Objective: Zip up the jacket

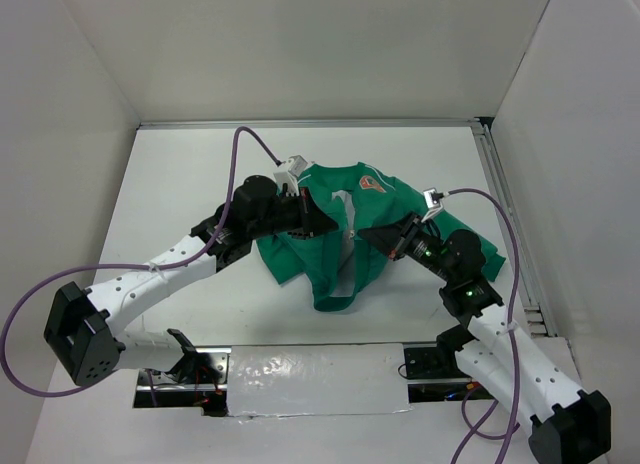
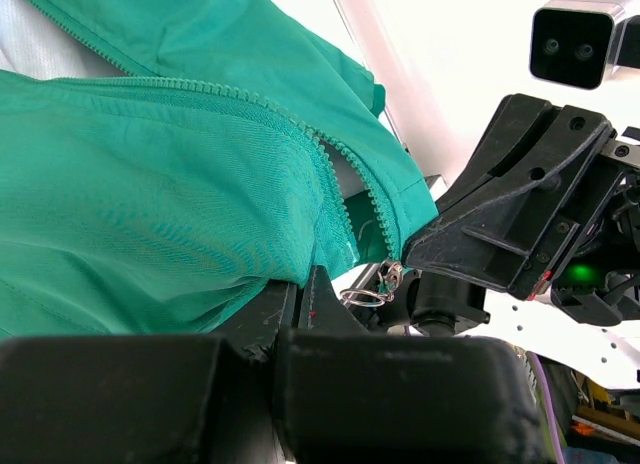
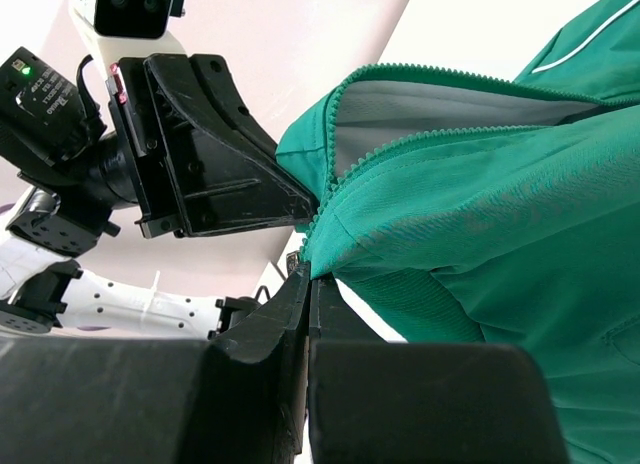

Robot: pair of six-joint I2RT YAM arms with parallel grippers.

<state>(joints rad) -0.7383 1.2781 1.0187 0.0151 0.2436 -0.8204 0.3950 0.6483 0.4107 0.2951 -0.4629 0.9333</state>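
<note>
**Jacket position.** The jacket (image 1: 290, 254) lies bunched at the centre of the bench (image 1: 200, 164), between the two arms. Its orange chest patch (image 1: 372, 184) faces up on the far side. A fold of the hem hangs toward the near edge.

**Left jaws.** The left jaws, on the left arm (image 1: 180, 254), are fully closed. They pinch the jacket's front panel just beside the zipper slider (image 2: 388, 277). A small wire ring pull (image 2: 362, 297) hangs from the slider.

**Right jaws.** The right jaws, on the right arm (image 1: 470, 294), are fully closed. They grip the jacket's front edge at the lower end of the zipper teeth (image 3: 420, 139). Their tips stand close to the left jaws.

**Zipper state.** The teeth rows diverge above the slider, exposing the pale lining (image 3: 450, 104). Whether either pair of jaws touches the slider cannot be determined.
</note>
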